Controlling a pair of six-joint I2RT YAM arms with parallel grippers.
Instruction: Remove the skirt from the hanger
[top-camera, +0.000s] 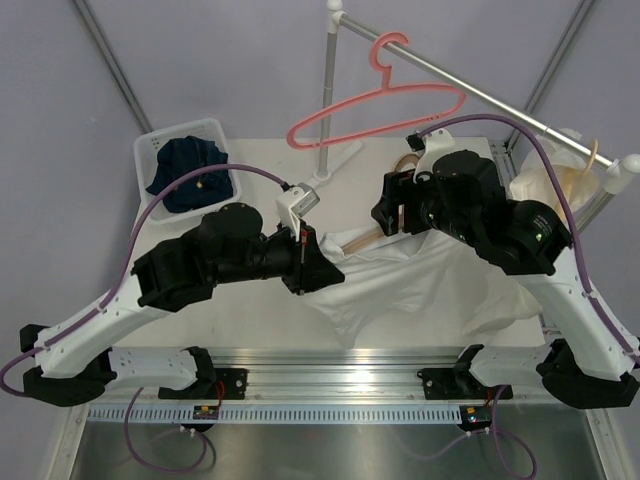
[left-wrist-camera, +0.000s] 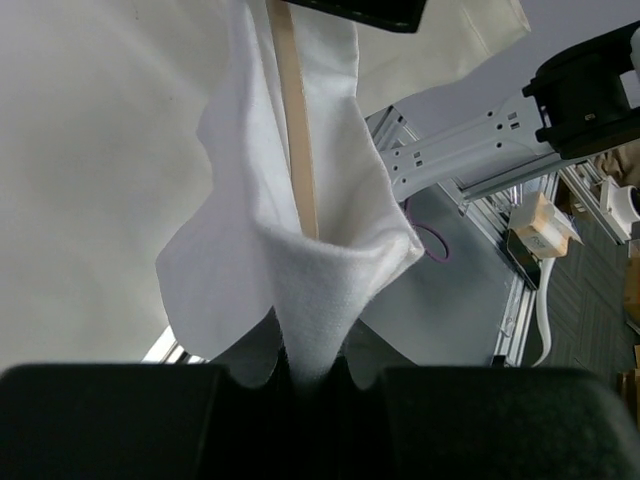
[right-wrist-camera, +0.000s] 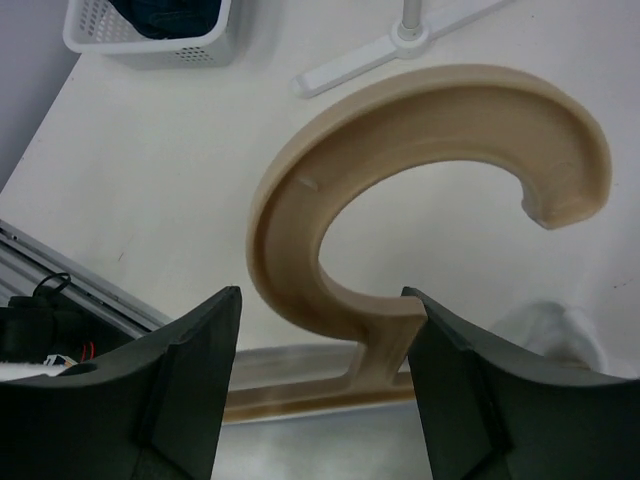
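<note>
Left pincer (left-wrist-camera: 310, 375) grips the white skirt (left-wrist-camera: 300, 250) tight; right pincer (right-wrist-camera: 320, 335) gapes astride the beige hanger (right-wrist-camera: 420, 110), holding nothing. Skirt is not yet off.

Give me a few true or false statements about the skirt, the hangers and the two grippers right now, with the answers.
1. The left gripper is pinching the white skirt. True.
2. The pink hanger lies flat on the table. False: it hangs on the rail.
3. The basket at the far left holds a dark blue garment. True.
4. The right gripper is clamped on the skirt. False: its jaws stand open on either side of the beige hanger, at the foot of its hook.
</note>
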